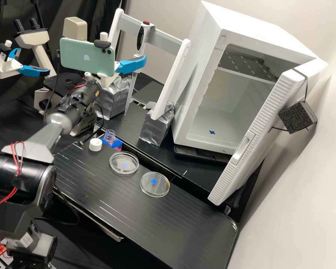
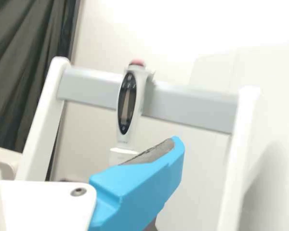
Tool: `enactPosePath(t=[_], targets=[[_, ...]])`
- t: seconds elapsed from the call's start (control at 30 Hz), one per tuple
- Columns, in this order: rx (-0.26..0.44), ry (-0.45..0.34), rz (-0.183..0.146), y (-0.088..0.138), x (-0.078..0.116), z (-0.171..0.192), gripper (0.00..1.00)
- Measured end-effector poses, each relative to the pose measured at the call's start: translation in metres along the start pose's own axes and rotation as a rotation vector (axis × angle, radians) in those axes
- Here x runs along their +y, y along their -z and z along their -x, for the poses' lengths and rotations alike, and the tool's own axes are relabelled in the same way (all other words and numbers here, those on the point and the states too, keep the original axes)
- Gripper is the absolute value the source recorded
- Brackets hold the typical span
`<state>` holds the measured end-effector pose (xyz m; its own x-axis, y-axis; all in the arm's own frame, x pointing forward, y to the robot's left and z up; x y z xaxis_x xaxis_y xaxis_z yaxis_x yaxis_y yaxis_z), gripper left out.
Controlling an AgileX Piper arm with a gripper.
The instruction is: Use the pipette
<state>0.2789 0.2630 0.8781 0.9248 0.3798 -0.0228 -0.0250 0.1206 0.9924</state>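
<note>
Pipette [image 1: 140, 38] is hanging from the rack's grey crossbar [image 1: 164, 38]; gripper [image 1: 132, 64] is near the rack, fingers apart with nothing gripped, can't tell how wide tho; silver-wrapped block [image 1: 155, 129] sits under one rack leg.

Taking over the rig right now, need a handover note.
Gripper: open, held up near the pipette; nothing against the pad in sight.
Pipette: upright-ish on the rack's crossbar, not gripped.
Bottle: on the bench, uncapped, white cap beside it. Two clear dishes sit nearby.
Done: bottle is open.
Left: pipette not yet taken off the rack. After that, probably draw from the bottle and dispense into a dish; can't confirm which.
</note>
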Motion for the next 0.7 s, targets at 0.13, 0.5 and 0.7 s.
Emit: enactPosePath(t=[0.13, 0.5, 0.7], targets=[[-0.053, 0.056, -0.001, -0.011, -0.001, -0.023, 1.00], [-0.132, 0.040, -0.015, -0.027, 0.014, -0.053, 1.00], [-0.136, 0.047, 0.002, -0.027, 0.013, -0.061, 0.00]])
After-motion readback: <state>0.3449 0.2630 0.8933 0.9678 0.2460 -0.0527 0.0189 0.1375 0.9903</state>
